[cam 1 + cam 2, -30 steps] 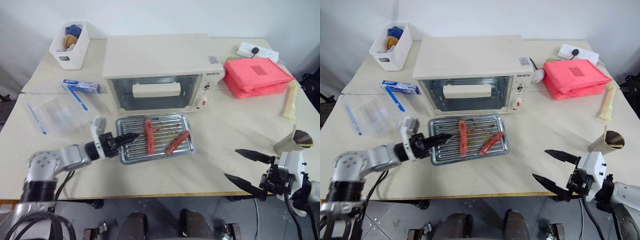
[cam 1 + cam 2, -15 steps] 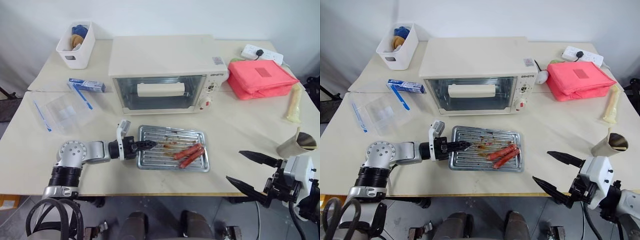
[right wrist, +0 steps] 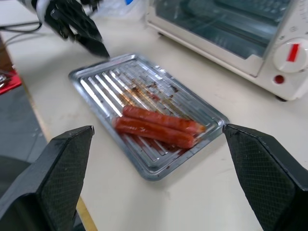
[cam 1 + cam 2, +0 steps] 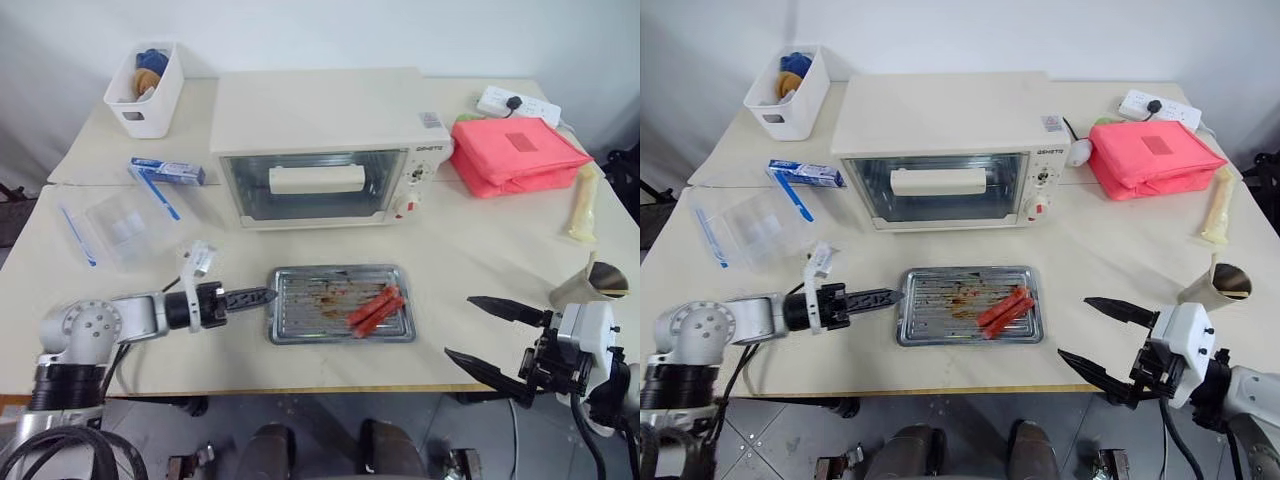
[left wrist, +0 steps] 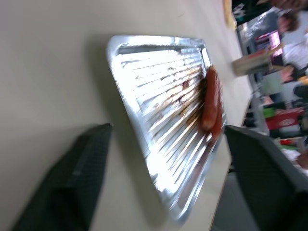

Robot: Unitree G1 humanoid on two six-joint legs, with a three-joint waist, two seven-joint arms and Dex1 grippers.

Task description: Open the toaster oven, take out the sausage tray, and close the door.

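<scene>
Our left claw (image 4: 885,297) has just let go and spread wide, tips just beside the tray (image 4: 970,305), now on the counter (image 4: 1110,250); right claw (image 4: 1095,335) wide, idle. Door (image 4: 937,186) shut: task looks done.

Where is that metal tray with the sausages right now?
The sausage tray lies flat on the table, just in front of the closed toaster oven, with the left gripper beside its left edge, apart from it.

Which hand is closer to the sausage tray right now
Left. The left hand sits just off the tray's left edge, fingers open and not touching it. The right hand hangs open past the tray's right end, near the table's front edge, farther off.
</scene>
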